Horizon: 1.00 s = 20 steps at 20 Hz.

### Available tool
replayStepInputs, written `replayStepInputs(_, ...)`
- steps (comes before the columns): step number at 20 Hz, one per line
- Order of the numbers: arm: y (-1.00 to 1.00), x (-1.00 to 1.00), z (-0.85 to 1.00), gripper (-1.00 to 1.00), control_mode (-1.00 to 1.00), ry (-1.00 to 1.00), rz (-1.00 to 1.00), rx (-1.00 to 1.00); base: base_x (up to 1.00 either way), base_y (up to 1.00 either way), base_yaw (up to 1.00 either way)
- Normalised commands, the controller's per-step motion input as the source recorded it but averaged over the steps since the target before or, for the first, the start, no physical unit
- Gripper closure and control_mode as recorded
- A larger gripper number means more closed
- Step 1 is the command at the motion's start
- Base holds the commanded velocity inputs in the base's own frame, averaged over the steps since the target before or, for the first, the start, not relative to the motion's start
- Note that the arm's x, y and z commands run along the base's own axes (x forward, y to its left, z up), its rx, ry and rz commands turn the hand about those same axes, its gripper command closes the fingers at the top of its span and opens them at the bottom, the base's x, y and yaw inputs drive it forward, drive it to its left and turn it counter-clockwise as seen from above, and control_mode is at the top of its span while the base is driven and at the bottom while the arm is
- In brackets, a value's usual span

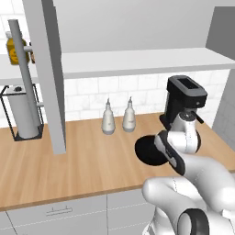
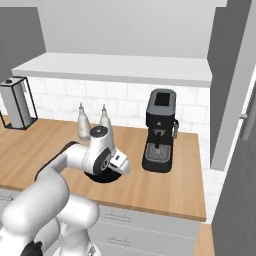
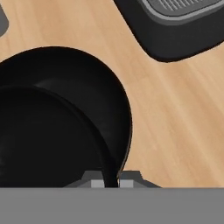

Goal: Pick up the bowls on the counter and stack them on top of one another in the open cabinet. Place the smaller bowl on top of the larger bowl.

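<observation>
My gripper (image 3: pixel 112 181) is shut on the rim of a glossy black bowl (image 3: pixel 52 131), with one fingertip on each side of the wall. A second dark arc curves just outside that rim, and I cannot tell whether it belongs to the other bowl. Nor can I tell whether the held bowl is the wider or the narrower one. In the left base view the black bowl (image 1: pixel 146 150) lies on the wood-grain counter (image 1: pixel 92 160), partly behind my wrist. It also peeks out under the hand in the right base view (image 2: pixel 102 177). The open cabinet's white shelf (image 1: pixel 137 62) hangs above.
A black coffee machine (image 1: pixel 183 101) stands just right of the bowl, its base close to my hand (image 3: pixel 175 26). Two white bottles (image 1: pixel 108 119) (image 1: pixel 129 117) stand against the tiled wall. The grey cabinet door panel (image 1: pixel 48 69) hangs down at left, beside a wire-framed canister (image 1: pixel 20 114).
</observation>
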Motion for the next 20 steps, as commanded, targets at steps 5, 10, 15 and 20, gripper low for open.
replayStepInputs(5, 0.08, 0.0, -0.18, 1.0, -1.0, 0.0, 0.0, 0.0, 0.0, 0.0, 0.0)
replayStepInputs(10, 0.14, 0.07, -0.04, 1.0, -1.0, 0.0, 0.0, 0.0, 0.0, 0.0, 0.0)
replayStepInputs(15, 0.0, -0.03, 0.09, -1.0, -1.0, 0.0, 0.0, 0.0, 0.0, 0.0, 0.0)
replayStepInputs(20, -0.15, -0.19, 0.26, -1.0, -1.0, 0.0, 0.0, 0.01, 0.0, 0.0, 0.0)
